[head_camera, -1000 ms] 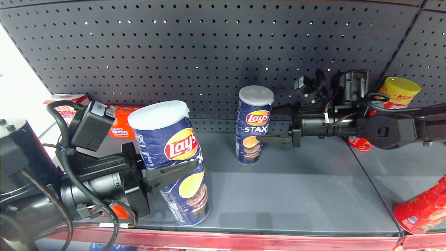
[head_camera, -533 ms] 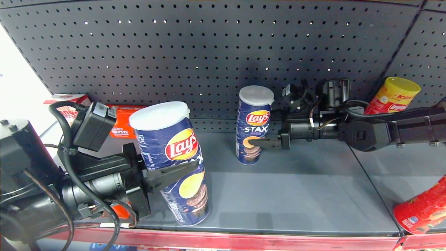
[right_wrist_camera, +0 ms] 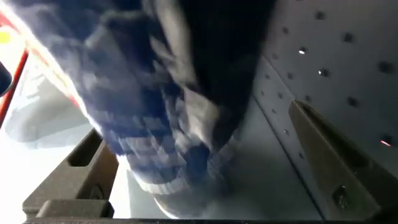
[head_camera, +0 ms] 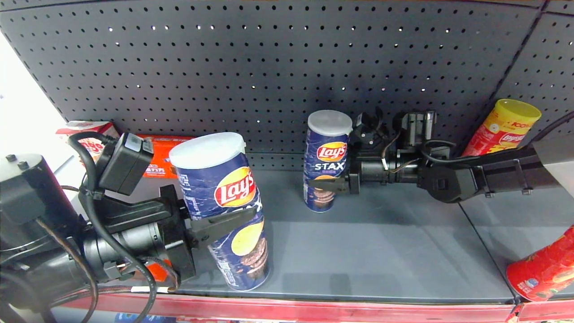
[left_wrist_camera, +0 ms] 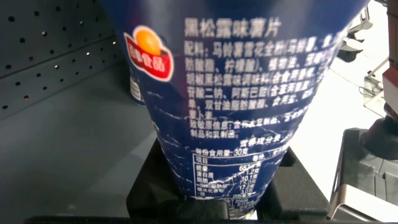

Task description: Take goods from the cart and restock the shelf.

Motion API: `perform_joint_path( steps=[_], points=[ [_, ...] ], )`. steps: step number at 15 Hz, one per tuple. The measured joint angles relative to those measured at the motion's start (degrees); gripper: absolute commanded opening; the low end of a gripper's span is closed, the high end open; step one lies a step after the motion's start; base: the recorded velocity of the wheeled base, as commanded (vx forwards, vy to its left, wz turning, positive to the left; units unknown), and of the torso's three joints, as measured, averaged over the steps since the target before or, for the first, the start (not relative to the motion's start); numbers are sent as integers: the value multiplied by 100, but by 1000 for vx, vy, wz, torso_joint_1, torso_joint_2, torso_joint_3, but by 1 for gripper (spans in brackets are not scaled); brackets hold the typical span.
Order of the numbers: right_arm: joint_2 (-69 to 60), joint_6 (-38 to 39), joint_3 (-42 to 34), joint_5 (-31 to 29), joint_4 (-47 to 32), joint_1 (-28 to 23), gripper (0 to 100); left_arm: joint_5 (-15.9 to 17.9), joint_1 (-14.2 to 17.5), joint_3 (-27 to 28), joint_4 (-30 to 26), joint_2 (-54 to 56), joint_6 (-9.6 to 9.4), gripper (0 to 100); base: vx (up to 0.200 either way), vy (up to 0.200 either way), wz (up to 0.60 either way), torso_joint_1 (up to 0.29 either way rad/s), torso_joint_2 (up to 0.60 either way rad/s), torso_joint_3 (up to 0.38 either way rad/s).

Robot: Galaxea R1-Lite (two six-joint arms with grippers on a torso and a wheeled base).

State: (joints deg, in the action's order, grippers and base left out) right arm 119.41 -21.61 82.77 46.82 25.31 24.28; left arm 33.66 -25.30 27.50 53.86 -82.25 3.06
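Head view: the left gripper [head_camera: 224, 215] is clamped tight around the middle of a tilted blue chip can [head_camera: 224, 211] (cardboard tube, white plastic lid). The can's base sits at the front left of the grey metal shelf [head_camera: 381, 251]. An upright blue chip can [head_camera: 326, 157] with the same kind of lid stands mid-shelf toward the back. The right gripper [head_camera: 323, 181] straddles its lower half. There's an orange cardboard box [head_camera: 157, 157] at the shelf's back left and a red chip can with a yellow lid [head_camera: 506, 125] at the back right.

Left wrist view: the left gripper [left_wrist_camera: 227, 186] has its fingers pressed on the tilted blue chip can [left_wrist_camera: 230, 106].

Right wrist view: the right gripper [right_wrist_camera: 193, 127] has its fingers spread, and the upright blue chip can [right_wrist_camera: 155, 112] sits between them with a gap on one side, so it's not squeezed.
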Motion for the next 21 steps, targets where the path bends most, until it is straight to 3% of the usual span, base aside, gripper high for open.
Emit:
perform_joint_path(
  steps=[2,3,15,21],
  points=[
    [50,2,11,6,1,16,100,-7,0,-6,0,-9,0,0,0,0,0,0,0,0],
    [68,2,11,35,0,27,0,-7,-2,-9,-2,-9,0,0,0,0,0,0,0,0],
    [-282,11,-419,17,-7,116,0,-5,-2,-13,0,-30,-2,0,0,0,0,0,0,0],
    [-1565,11,-2220,-71,628,350,0,-7,-2,-13,-10,-30,-2,0,0,0,0,0,0,0]
  ],
)
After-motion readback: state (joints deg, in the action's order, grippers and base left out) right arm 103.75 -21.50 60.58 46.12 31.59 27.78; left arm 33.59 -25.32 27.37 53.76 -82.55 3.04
